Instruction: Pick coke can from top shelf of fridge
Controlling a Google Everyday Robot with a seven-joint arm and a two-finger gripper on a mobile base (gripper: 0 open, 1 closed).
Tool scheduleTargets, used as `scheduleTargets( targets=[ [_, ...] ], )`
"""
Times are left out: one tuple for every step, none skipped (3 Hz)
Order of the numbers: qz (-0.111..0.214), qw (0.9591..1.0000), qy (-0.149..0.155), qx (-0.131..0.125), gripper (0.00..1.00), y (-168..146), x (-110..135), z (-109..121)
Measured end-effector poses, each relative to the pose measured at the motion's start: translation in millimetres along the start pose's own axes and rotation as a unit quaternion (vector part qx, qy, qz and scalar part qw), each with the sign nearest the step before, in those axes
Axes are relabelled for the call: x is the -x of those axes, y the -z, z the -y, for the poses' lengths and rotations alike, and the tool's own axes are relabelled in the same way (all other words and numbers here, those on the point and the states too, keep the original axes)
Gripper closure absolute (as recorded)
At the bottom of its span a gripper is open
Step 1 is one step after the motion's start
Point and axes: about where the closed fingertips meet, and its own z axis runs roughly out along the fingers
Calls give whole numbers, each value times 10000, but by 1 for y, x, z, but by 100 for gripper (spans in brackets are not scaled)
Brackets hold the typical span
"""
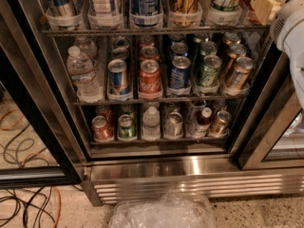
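Water bottle [78, 75] upright at left, in one row with a blue can [118, 74], dark blue can [179, 72], green can [208, 70] and bronze can [237, 73]. On the speckled floor [266, 213]: tangled cables [26, 205] at left, crumpled clear plastic [164, 213] at bottom centre. Gripper [263, 4]: upper right corner.

The fridge [190, 170] lay open at the front between the black door frame [28, 118] on the left and the steel-framed door [266, 127] on the right. Along the top shelf [204, 30] tall cans [145, 1] stood packed side by side behind the front rail [85, 32], with little room between them. The claw [264, 4] hung before that shelf's right end.
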Motion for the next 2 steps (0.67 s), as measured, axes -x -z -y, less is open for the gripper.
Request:
scheduleTargets(
  targets=[
    [61,9999,-104,78,37,-20,0,-3],
    [69,9998,-130,94,37,-28,0,-5]
  ],
)
